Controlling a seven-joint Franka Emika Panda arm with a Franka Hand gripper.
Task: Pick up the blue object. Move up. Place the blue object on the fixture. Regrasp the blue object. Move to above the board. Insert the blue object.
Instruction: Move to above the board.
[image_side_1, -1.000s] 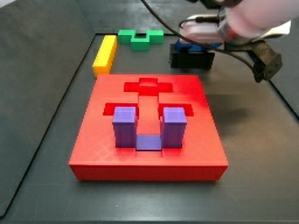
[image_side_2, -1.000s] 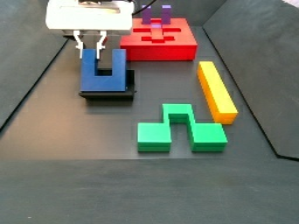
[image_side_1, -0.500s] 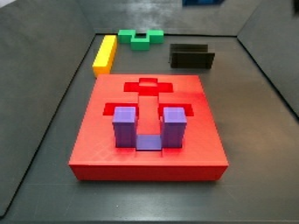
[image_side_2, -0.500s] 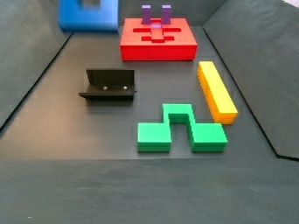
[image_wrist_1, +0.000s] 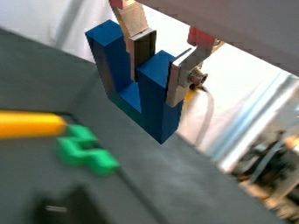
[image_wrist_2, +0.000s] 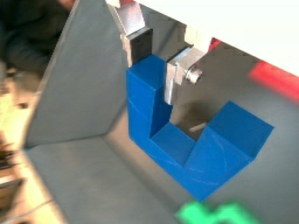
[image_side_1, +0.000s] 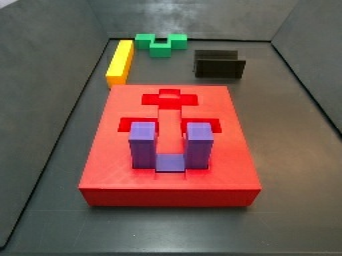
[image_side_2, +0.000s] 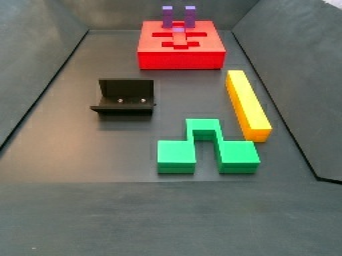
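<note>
My gripper (image_wrist_1: 162, 54) is high above the floor and out of both side views. It is shut on one prong of the dark blue U-shaped object (image_wrist_1: 131, 87), which hangs below the fingers; both wrist views show it (image_wrist_2: 187, 131) between the gripper's (image_wrist_2: 158, 59) silver plates. The black fixture (image_side_1: 221, 66) stands empty on the floor in both side views (image_side_2: 124, 97). The red board (image_side_1: 107, 165) lies flat in both side views (image_side_2: 181, 60), with a cross-shaped cutout in its top.
A purple U-shaped block (image_side_1: 167, 146) sits in the board, also seen from the opposite side (image_side_2: 178, 15). A yellow bar (image_side_1: 120, 60) and a green block (image_side_1: 166, 43) lie on the floor, in both side views (image_side_2: 246, 103) (image_side_2: 205, 145). Dark walls ring the floor.
The gripper has lifted the blue object off the fixture and risen out of both side views. The fixture now stands empty.
</note>
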